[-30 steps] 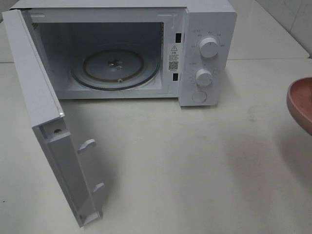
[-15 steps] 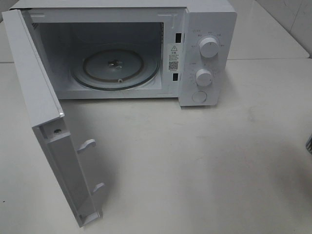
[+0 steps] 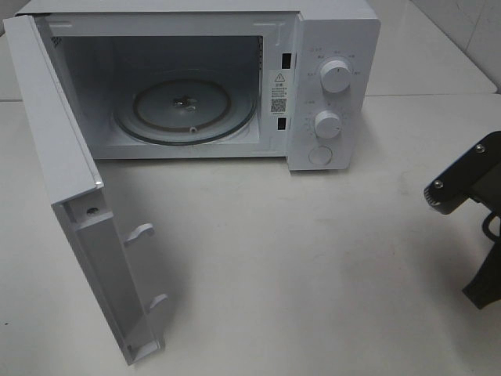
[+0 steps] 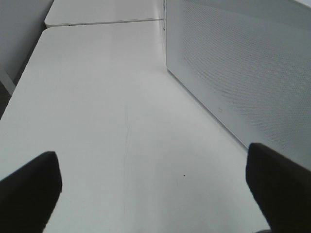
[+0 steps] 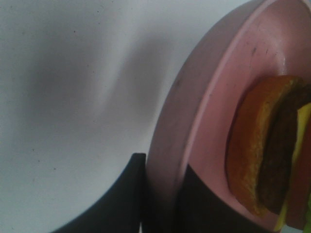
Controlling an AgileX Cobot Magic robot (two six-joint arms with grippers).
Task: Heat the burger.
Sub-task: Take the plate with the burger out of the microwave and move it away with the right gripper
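In the right wrist view the burger (image 5: 262,145) lies on a pink plate (image 5: 209,97); I see its brown bun, dark patty and a strip of yellow cheese. My right gripper (image 5: 163,189) is shut on the plate's rim, one black finger (image 5: 121,194) outside it and the other over the plate's inner face. The exterior view shows neither plate nor burger, only black parts of the right arm (image 3: 468,182) at the right edge. My left gripper (image 4: 150,194) is open and empty above the table, beside the microwave door's outer face (image 4: 252,73).
The white microwave (image 3: 333,47) stands at the back of the table, its door (image 3: 70,172) swung wide open toward the front left. Its glass turntable (image 3: 188,110) is bare. Two knobs and a button sit on its right panel.
The pink plate at the right edge of the exterior view has left that view. Black parts of the right arm now show there instead.
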